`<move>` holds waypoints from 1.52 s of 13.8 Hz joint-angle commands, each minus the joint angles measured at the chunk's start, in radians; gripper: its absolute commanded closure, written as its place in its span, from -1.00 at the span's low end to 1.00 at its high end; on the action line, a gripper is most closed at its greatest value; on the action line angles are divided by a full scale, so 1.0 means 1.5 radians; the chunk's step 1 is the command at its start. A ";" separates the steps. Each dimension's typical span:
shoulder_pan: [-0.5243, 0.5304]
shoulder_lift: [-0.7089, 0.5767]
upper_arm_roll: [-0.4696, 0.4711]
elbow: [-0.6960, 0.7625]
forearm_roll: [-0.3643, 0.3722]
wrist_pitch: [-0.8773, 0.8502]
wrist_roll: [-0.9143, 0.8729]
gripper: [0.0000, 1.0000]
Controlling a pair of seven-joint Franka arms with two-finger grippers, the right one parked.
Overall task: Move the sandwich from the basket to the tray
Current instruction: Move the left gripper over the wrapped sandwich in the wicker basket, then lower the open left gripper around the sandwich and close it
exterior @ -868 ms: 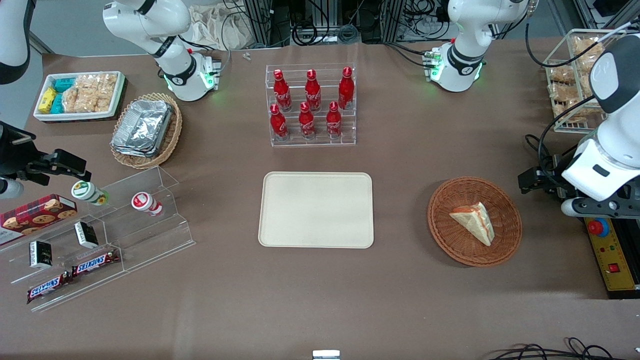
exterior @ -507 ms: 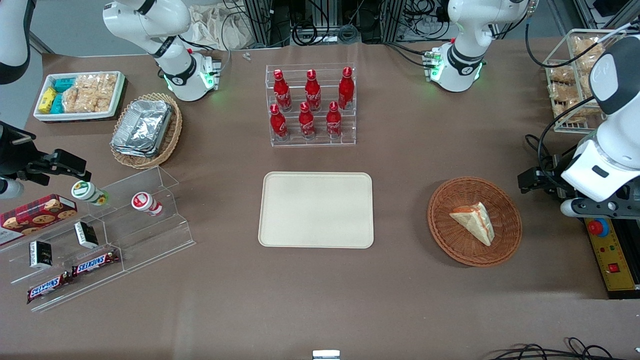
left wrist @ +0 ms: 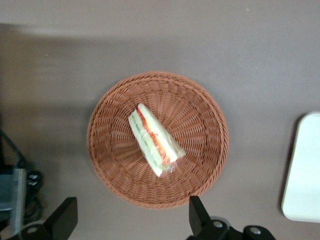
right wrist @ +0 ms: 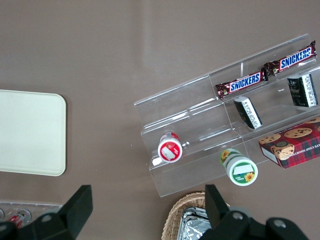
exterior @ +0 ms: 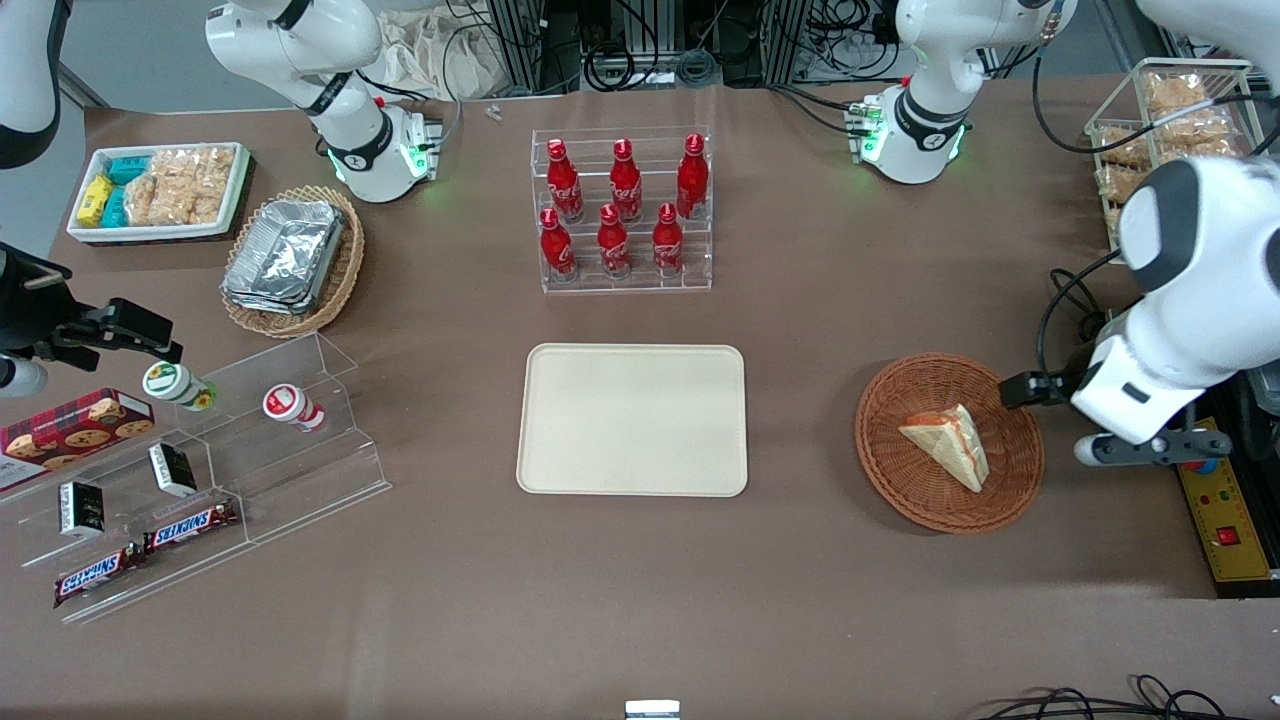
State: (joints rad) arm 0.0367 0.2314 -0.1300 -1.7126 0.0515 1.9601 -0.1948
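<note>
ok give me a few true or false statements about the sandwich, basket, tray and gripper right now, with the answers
1. The sandwich lies in the basket. True.
2. The tray already holds a sandwich. False: nothing lies on it.
3. The gripper is shut on the sandwich. False: it is open, above the basket's edge, holding nothing.
4. The red bottles stand in a clear rack farther from the front camera than the tray. True.
5. The basket sits on the tray. False: it rests on the table, apart from the tray, toward the working arm's end.
</note>
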 commanded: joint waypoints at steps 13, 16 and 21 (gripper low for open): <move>-0.005 0.070 -0.002 -0.168 -0.006 0.228 -0.368 -0.98; -0.004 0.071 -0.002 -0.172 -0.006 0.226 -0.382 -0.98; 0.003 0.079 -0.002 -0.181 -0.007 0.230 -0.382 -0.98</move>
State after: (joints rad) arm 0.0363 0.3505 -0.1312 -1.9640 0.0501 2.2859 -0.7540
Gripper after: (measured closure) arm 0.004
